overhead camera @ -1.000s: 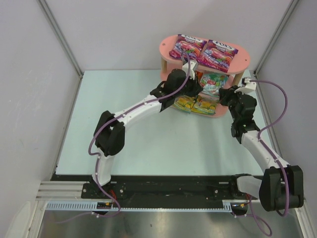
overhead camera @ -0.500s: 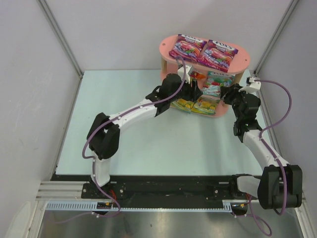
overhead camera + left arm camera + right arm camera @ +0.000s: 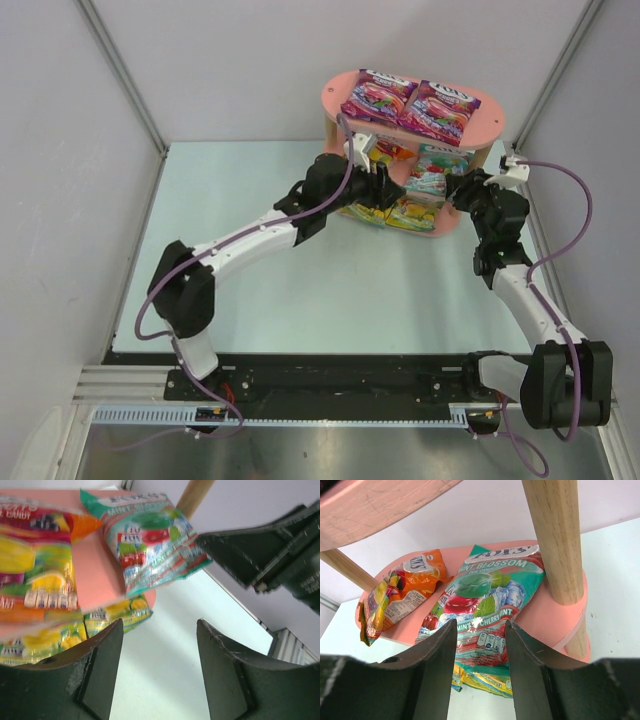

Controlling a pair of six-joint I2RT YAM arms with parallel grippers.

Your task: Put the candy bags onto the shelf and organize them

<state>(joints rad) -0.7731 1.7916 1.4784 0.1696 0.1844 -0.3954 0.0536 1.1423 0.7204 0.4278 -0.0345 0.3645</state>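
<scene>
The pink shelf [image 3: 492, 122] stands at the back, right of centre. Two purple-magenta candy bags [image 3: 378, 96] [image 3: 440, 107] lie on its top board. On the middle board lie a red-orange bag [image 3: 400, 587] and a teal-white bag [image 3: 487, 592], whose near end hangs over the edge. Two yellow-green bags [image 3: 372, 210] [image 3: 412, 213] lie on the bottom board. My left gripper [image 3: 388, 190] [image 3: 160, 625] is open and empty, just in front of the shelf's left half. My right gripper [image 3: 453, 188] [image 3: 480, 625] is open and empty, its fingers close in front of the teal-white bag.
A wooden dowel post [image 3: 554, 535] stands just right of my right gripper's fingers. The right gripper's body [image 3: 280, 545] shows in the left wrist view, close to the right of the teal-white bag [image 3: 150, 540]. Grey walls close in behind and to the right of the shelf.
My left gripper has drawn back out of the middle tier toward the left front, leaving the red-orange bag there. My right gripper has edged slightly to the right.
</scene>
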